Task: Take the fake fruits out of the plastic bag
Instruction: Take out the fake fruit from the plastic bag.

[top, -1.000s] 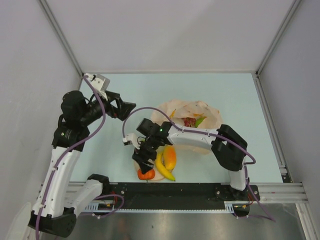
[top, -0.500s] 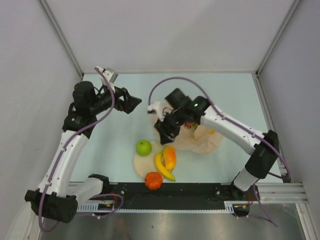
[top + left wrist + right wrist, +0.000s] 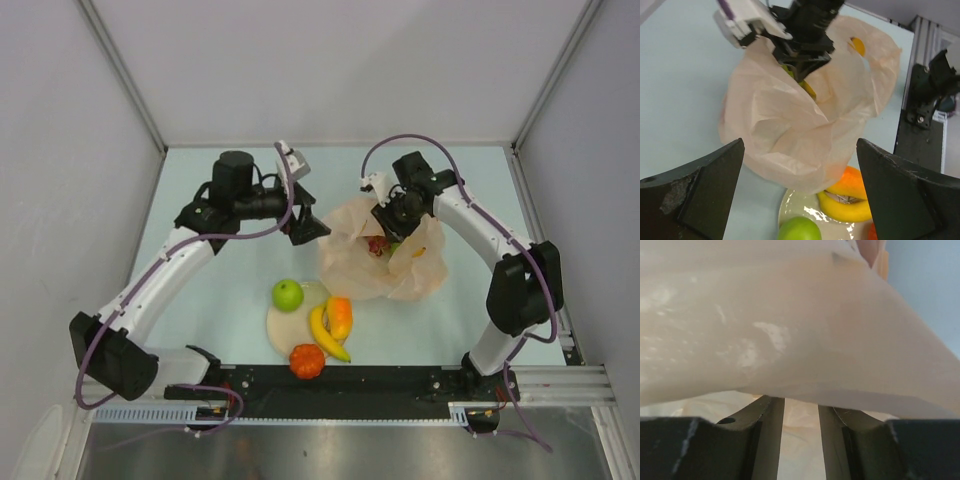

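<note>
Reaching into the bag [image 3: 372, 272] right of centre, my right pincer [image 3: 393, 218] hides its tips under film; I cannot tell its state. My left pincer [image 3: 315, 213] gapes wide beside the bag. Grapes [image 3: 378, 245] lie inside; the apple [image 3: 288, 294], banana [image 3: 327, 335] and mango [image 3: 341, 316] rest at the plate [image 3: 282, 331] below.

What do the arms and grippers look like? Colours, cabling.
The left arm and right arm have white link shells, black joints and a purple cable looping alongside. The left gripper and right gripper are black; the left's fingers are broad dark wedges.

bag [image 3: 372, 270] behind plate [image 3: 281, 330], apple [image 3: 288, 294], banana [image 3: 326, 338] & mango [image 3: 341, 316] on it, tomato [image 3: 307, 361] at nr edge
</note>
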